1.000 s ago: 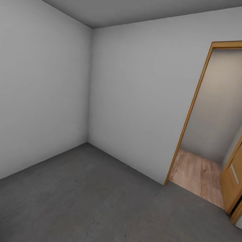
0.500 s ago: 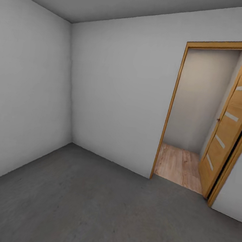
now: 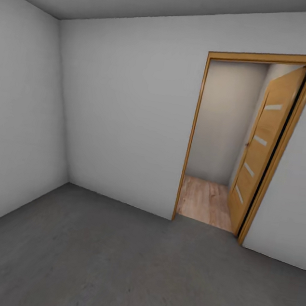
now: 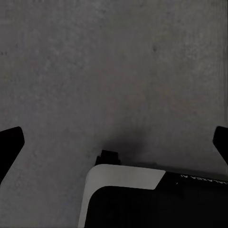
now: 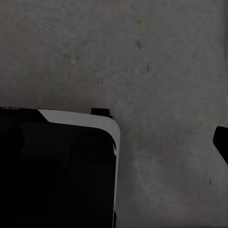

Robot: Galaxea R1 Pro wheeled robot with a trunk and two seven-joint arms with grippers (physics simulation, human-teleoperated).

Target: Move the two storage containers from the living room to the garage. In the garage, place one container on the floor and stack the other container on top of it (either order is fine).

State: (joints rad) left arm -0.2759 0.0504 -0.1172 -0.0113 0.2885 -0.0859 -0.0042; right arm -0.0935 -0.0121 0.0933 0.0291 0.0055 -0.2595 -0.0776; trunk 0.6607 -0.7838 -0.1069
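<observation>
Nearest to the robot, both wrist cameras are looking down at the floor (image 4: 114,61) of the garage, dark grey mottled concrete. In the left wrist view the left end effector (image 4: 114,140) is standing wide open with nothing between its two dark fingertips (image 4: 9,145), and part of the robot's black and white base (image 4: 142,194) is lying under it. In the right wrist view one dark fingertip (image 5: 221,142) of the right end effector is showing at the right edge; whether this one is open or closed I cannot tell.

In the head view the grey floor is filling the lower half of the frame. Further away, at the right of the frame, the doorway (image 3: 195,130) is standing open with its wooden door (image 3: 260,148) swung inward, and light wood planks (image 3: 204,201) are lying behind it.

No storage container is in sight. I judge that the remaining one is lying beyond this doorway, toward the living room, so the coming move is turning on the base driving there, not on either arm.
</observation>
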